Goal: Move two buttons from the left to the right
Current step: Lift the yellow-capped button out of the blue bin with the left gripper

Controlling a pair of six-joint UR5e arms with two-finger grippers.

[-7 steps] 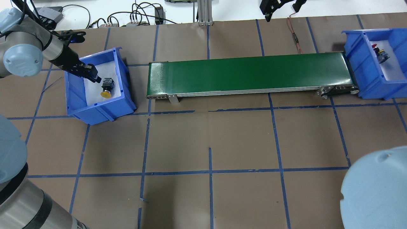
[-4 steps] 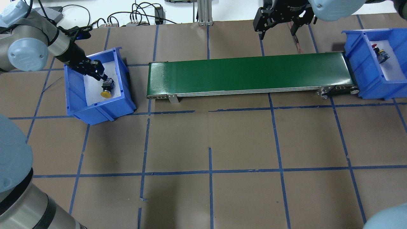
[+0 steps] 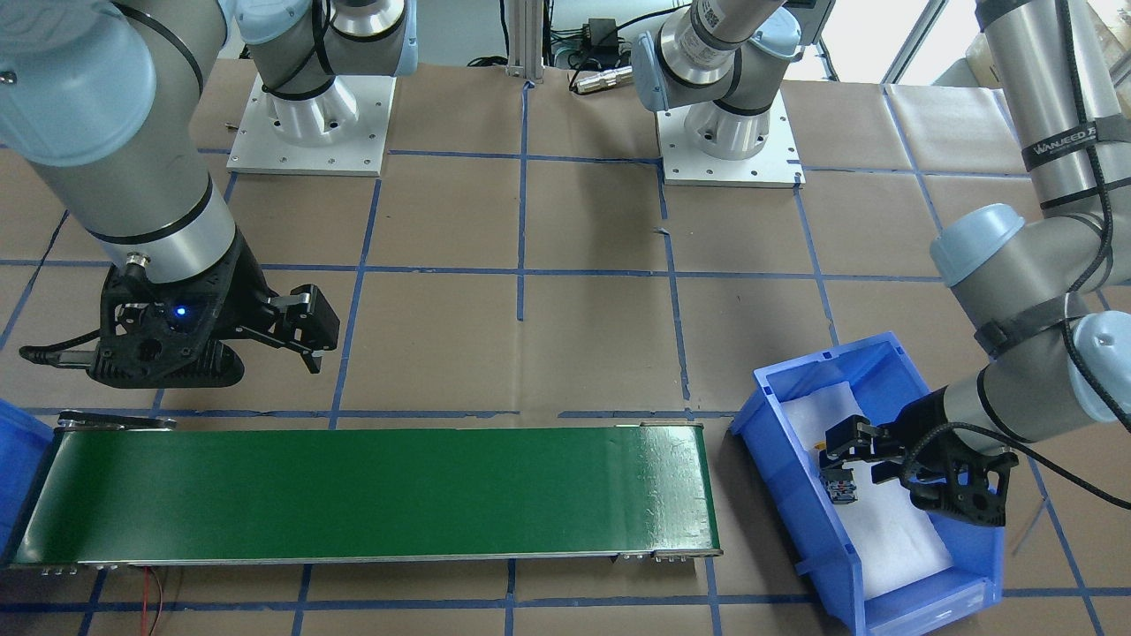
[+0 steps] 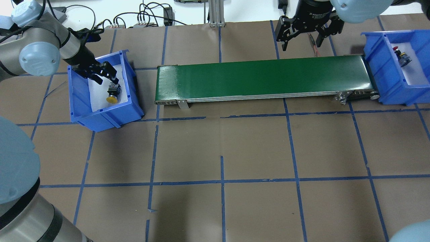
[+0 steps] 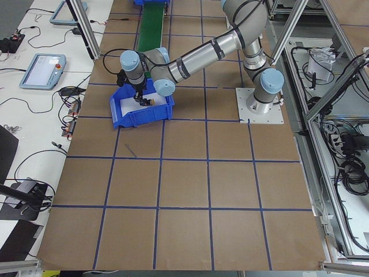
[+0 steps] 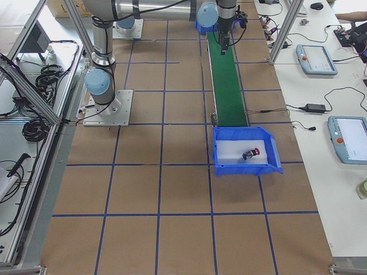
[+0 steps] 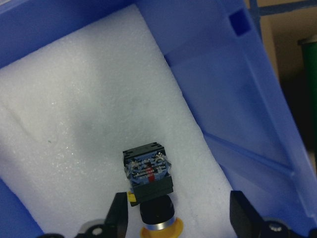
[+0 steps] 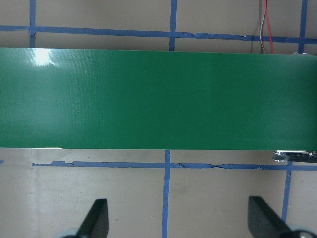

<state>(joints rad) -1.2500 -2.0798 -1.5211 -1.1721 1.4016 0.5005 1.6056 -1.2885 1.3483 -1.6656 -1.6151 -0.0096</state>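
9 o'clock bin: 1 yellow button, left gripper spread above | 3 o'clock bin: 1 red button | 1 belt between | right gripper spread

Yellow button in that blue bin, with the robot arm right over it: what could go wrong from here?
1. The yellow button lies on its side, closer to one finger of the open left end effector than to the other. Closing might shove or twist it rather than grip it.
2. The wall of the blue bin stands near the other finger, so a descent could scrape it.
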